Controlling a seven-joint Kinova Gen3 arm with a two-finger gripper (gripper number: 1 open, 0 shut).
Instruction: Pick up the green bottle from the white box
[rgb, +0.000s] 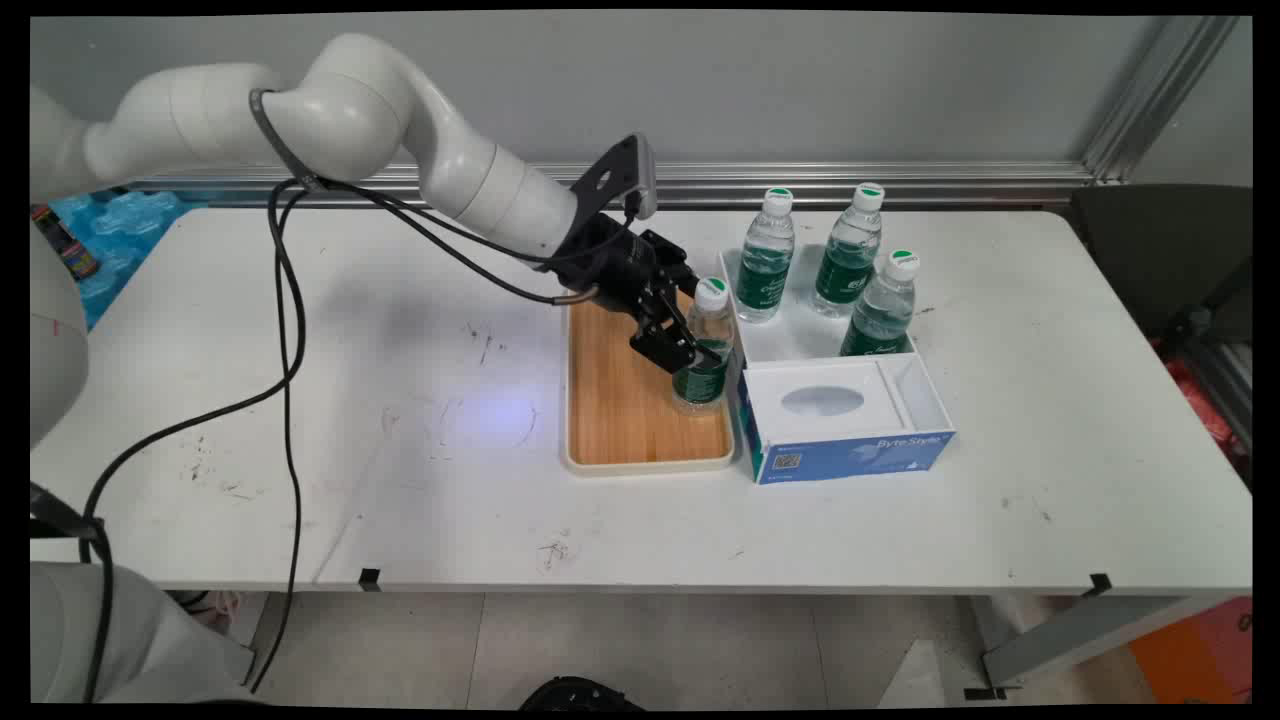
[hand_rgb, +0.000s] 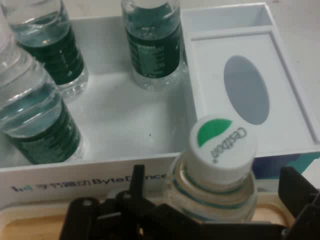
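On the wooden tray (rgb: 620, 400), the pincer (rgb: 690, 352) is open round a water bottle (rgb: 705, 350) at its labelled body; full, smooth, probably heavy and slippery. Behind, three bottles (rgb: 766, 258) stand in the white box (rgb: 850, 420).

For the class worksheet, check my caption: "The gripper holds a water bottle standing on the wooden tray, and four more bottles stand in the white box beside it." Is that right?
Two details are wrong: the count and the holding. The main view shows three bottles in the white box, not four. And the gripper is still open round the water bottle, which stands on the wooden tray.
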